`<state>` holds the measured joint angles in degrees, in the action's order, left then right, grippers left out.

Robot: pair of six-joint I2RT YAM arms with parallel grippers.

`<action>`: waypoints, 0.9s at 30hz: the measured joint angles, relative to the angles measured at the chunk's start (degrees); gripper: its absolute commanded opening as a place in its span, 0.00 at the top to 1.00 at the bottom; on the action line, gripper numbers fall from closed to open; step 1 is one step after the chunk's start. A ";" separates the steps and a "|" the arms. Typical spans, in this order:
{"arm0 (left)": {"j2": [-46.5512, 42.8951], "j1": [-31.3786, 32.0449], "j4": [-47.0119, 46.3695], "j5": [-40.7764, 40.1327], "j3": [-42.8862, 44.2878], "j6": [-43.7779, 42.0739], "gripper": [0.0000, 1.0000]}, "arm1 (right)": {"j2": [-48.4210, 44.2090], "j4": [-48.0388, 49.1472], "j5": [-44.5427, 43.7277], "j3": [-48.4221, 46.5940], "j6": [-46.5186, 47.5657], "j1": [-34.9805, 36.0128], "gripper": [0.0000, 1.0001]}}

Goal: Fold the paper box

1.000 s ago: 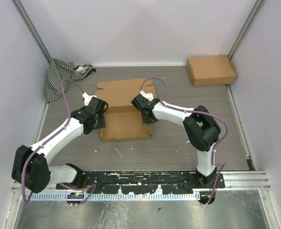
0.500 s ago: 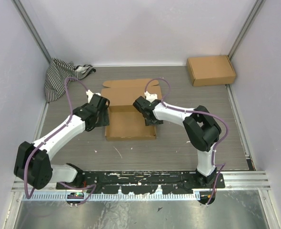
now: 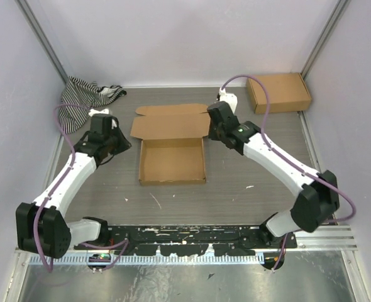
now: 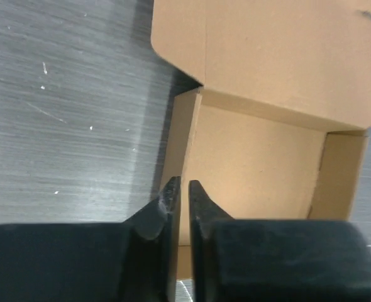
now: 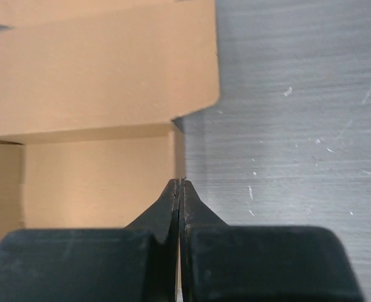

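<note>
The paper box point(image 3: 172, 161) sits mid-table, its walls raised into a shallow tray that shows only a bare cardboard floor, with the lid flap open toward the far side. The left gripper point(image 4: 182, 185) is just left of it, fingers nearly clenched and grasping nothing. The right gripper point(image 5: 180, 182), at the box's far right corner, is clenched tight, also grasping nothing. A closed cardboard box point(image 3: 278, 92) lies far right.

Your top camera looks down from behind the arm bases point(image 3: 88, 228) over the whole bench point(image 3: 236, 189). Your wrist cameras look closely past the left hand point(image 4: 183, 189) and right hand point(image 5: 180, 185); all three share the paper box point(image 3: 173, 160).
</note>
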<state>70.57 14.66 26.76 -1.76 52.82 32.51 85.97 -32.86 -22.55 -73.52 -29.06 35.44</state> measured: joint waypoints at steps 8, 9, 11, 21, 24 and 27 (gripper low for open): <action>0.74 -6.05 -4.81 8.61 1.90 4.35 0.28 | 5.35 3.32 10.93 -6.03 3.02 -4.59 0.55; 2.49 -6.10 -4.20 8.39 3.34 3.43 0.25 | 7.13 3.41 12.57 -6.40 3.19 -5.57 0.50; 6.75 -6.82 -2.95 8.50 6.56 3.02 0.24 | 10.80 3.26 17.46 -6.56 3.45 -8.72 0.43; 26.40 -12.24 -1.14 8.66 17.11 5.07 0.25 | 18.14 5.88 36.98 -8.15 3.04 -24.33 0.19; 32.39 -12.24 -1.03 8.96 22.32 5.09 0.26 | 23.50 6.88 40.37 -11.54 3.04 -24.59 0.18; 36.39 -12.22 -0.92 9.49 25.83 5.09 0.27 | 27.63 7.58 42.18 -13.27 3.02 -24.37 0.20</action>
<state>106.96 2.44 25.85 7.73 78.65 37.60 113.60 -25.28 19.64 -86.78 -26.04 11.07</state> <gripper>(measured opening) 0.737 0.814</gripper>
